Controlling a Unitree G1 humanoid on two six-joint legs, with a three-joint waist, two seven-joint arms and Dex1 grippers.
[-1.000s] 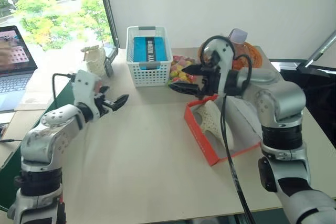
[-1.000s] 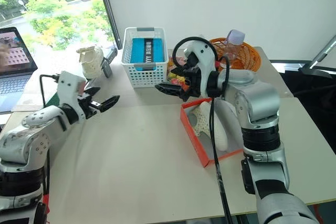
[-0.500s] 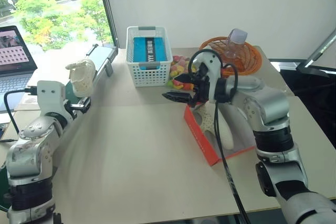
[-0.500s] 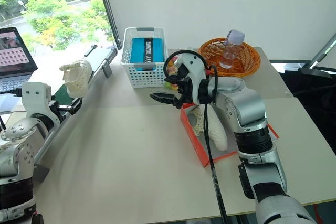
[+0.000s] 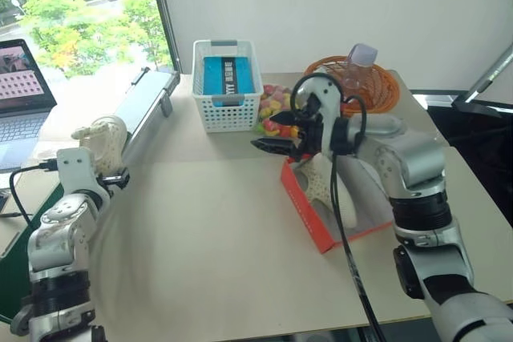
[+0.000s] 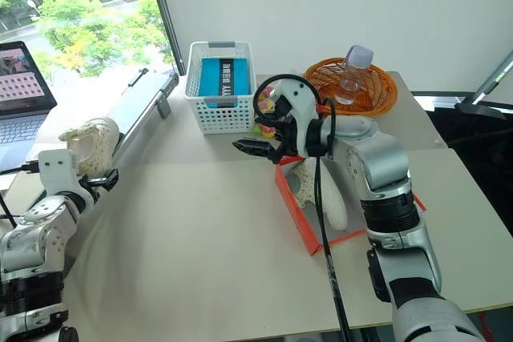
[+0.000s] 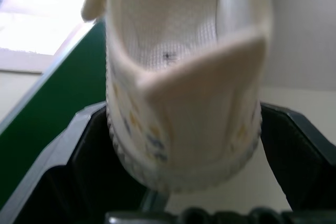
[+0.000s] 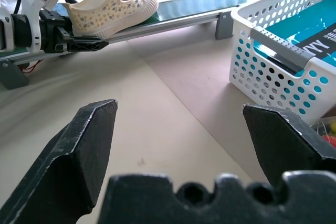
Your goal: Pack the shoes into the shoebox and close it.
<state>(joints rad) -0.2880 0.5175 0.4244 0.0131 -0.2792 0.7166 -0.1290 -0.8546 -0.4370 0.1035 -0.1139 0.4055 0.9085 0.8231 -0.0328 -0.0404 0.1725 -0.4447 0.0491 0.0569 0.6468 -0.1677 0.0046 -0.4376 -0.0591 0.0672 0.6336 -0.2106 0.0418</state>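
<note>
- Our left gripper (image 6: 100, 179) has swung out and down to the table's left edge since a second ago, when it hovered over the tabletop; our right gripper (image 5: 271, 129) has stayed near the shoebox.
- A cream speckled shoe (image 6: 90, 140) now sits by the left gripper on the green belt (image 8: 178, 11); a second ago it lay farther up the belt, near the white basket (image 5: 227, 86).
- In the left wrist view that shoe (image 7: 184, 77) lies between our two black fingers (image 7: 79, 166), heel end toward the palm; the jaws stand wide on either side of it, and we cannot tell whether they press it.
- The right gripper's jaws are spread apart with nothing between them; in the right wrist view the shoe (image 8: 110, 4) and left gripper (image 8: 79, 43) lie well ahead of its fingers (image 8: 89, 145).
- The second shoe (image 5: 327, 186) lies inside the orange-red shoebox (image 5: 309, 218), just below and behind the right gripper's jaws.
- Our right arm and its black cable cover much of the shoebox, so we cannot make out its lid.
- The shoe's toe is cut off in the left wrist view, and its dotted pattern is blurred.
- A wicker basket (image 6: 385, 94) with a bottle (image 6: 353, 70) stands beyond the right arm; a laptop (image 5: 20, 94) is cut by the frame edge.
</note>
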